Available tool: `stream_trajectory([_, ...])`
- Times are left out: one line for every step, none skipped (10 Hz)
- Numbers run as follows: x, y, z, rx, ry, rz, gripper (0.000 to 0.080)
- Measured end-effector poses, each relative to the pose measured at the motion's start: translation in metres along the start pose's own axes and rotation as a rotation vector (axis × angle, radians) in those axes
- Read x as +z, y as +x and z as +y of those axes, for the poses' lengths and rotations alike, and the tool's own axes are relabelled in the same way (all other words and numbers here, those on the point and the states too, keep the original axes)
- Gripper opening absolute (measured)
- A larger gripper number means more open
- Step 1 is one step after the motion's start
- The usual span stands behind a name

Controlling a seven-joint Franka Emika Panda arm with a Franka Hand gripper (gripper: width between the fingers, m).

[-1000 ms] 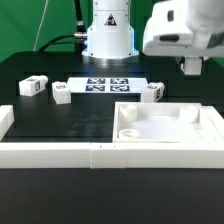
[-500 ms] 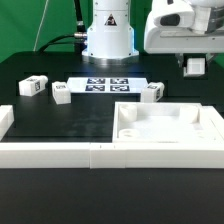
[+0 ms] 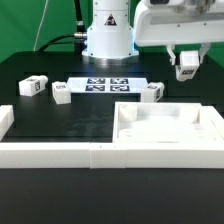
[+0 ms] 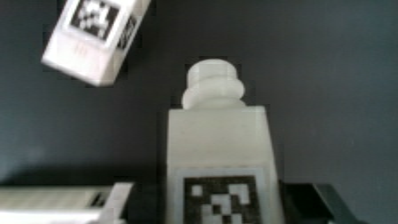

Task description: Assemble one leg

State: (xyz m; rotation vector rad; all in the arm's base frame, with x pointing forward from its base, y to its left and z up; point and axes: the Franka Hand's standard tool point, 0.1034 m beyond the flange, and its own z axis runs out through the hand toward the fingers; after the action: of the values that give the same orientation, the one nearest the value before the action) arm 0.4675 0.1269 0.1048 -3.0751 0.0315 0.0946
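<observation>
My gripper (image 3: 187, 64) hangs in the air at the exterior view's right, above the far edge of the large white tabletop panel (image 3: 200, 132). It is shut on a small white leg (image 3: 187, 66) with a tag on its side. In the wrist view this leg (image 4: 217, 135) fills the middle between the jaws of my gripper (image 4: 217, 200), rounded end pointing away. Three more legs lie on the black table: two at the exterior view's left (image 3: 33, 86) (image 3: 61, 92) and one beside the panel (image 3: 152, 92). The wrist view shows one loose leg (image 4: 96, 40).
The marker board (image 3: 108, 85) lies flat in front of the robot base. A long white rail (image 3: 60, 152) runs along the front, with a short upright piece (image 3: 5, 120) at the exterior view's left. A white edge (image 4: 63, 200) shows in the wrist view.
The gripper has turned with the leg held in it. The loose legs and the panel have not moved.
</observation>
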Motion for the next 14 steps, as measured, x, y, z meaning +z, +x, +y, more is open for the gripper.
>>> stream_trajectory([0.001,0.003,-0.003,-0.007,0.017,0.115,0.0289])
stream_trajectory([0.005,-0.001,-0.005,-0.015,0.030,0.192,0.0289])
stream_trajectory([0.004,0.001,-0.009,-0.022,0.045,0.273,0.0289])
stream_trajectory([0.002,0.002,-0.013,-0.037,0.067,0.379,0.0289])
stream_trajectory([0.002,0.006,-0.015,-0.080,0.072,0.462,0.0289])
stream_trajectory([0.004,0.016,-0.005,-0.142,0.042,0.454,0.0289])
stream_trajectory([-0.004,0.029,0.000,-0.169,0.030,0.476,0.0289])
stream_trajectory([-0.008,0.042,0.005,-0.216,0.013,0.493,0.0289])
stream_trajectory([-0.012,0.055,0.009,-0.267,-0.006,0.510,0.0289])
stream_trajectory([-0.011,0.056,0.009,-0.255,-0.004,0.512,0.0289])
stream_trajectory([-0.010,0.055,0.008,-0.257,-0.004,0.510,0.0289])
stream_trajectory([-0.010,0.055,0.009,-0.257,-0.004,0.510,0.0290])
stream_trajectory([-0.010,0.055,0.009,-0.257,-0.005,0.510,0.0290])
stream_trajectory([-0.010,0.057,0.012,-0.265,-0.010,0.510,0.0290])
